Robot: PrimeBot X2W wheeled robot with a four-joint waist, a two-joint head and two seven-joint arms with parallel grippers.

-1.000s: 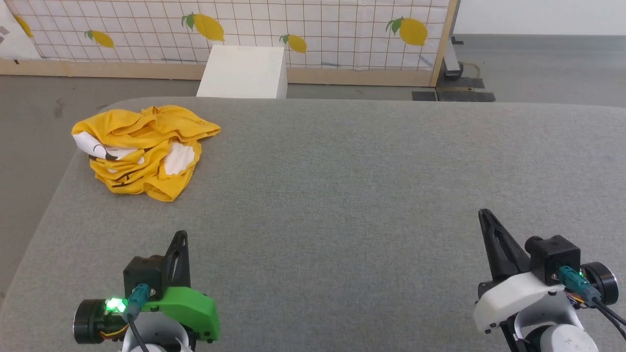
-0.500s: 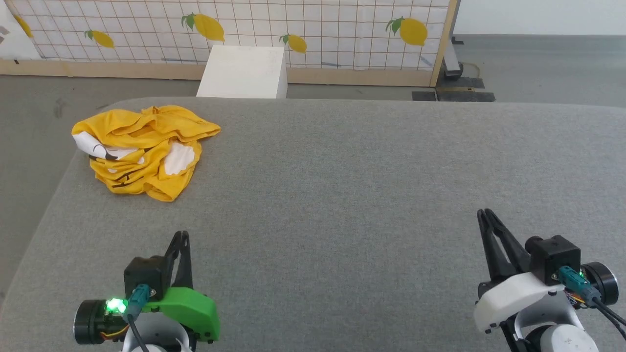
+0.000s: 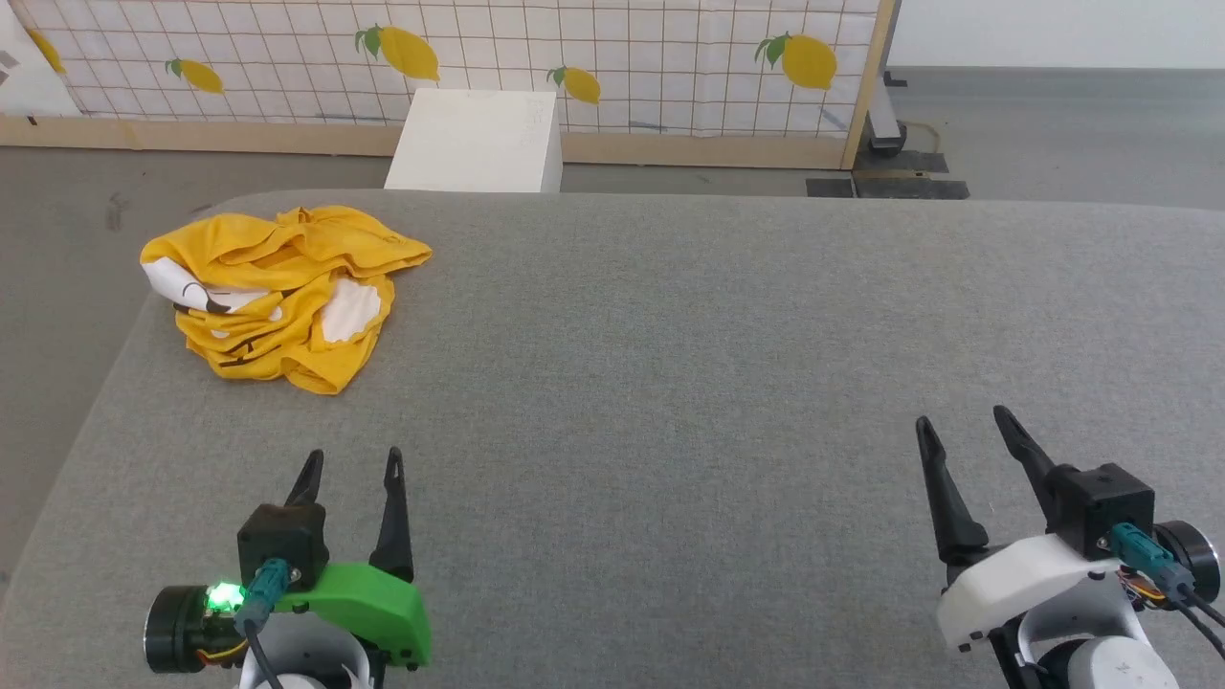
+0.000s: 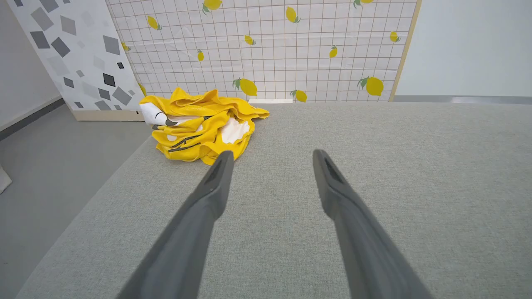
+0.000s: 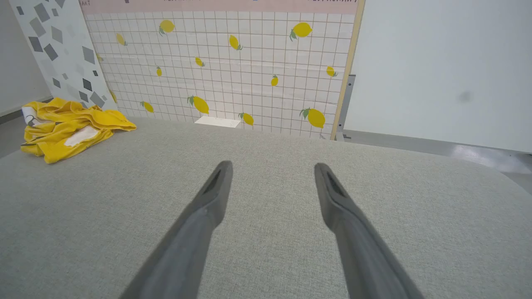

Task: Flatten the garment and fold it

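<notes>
A broad tabletop (image 3: 670, 335) covered in grey woven fabric, with rounded far corners, spreads across the head view. The garment (image 3: 278, 297), a yellow T-shirt, lies crumpled in a heap near the far left corner, close to the left edge. White patches and black lines of its print show among the folds. The left pincer (image 3: 351, 457) hovers over the near left part of the surface, released, its two dark fingers spread and pointing away from the robot. It is well apart from the shirt and holds nothing. The right pincer (image 3: 961, 418) sits over the near right side, also spread wide and empty, far from the shirt. Beyond the tabletop's far edge stands a white box (image 3: 476, 139) on a grey floor (image 3: 57, 249). Behind it rises a wood-framed screen (image 3: 632, 57) with a white grid pattern and printed lemons. In the left wrist view a panel (image 4: 70, 54) scattered with grey shapes leans to the left of that screen, just behind the shirt. In the right wrist view a plain pale wall (image 5: 436, 62) lies to the screen's right.
</notes>
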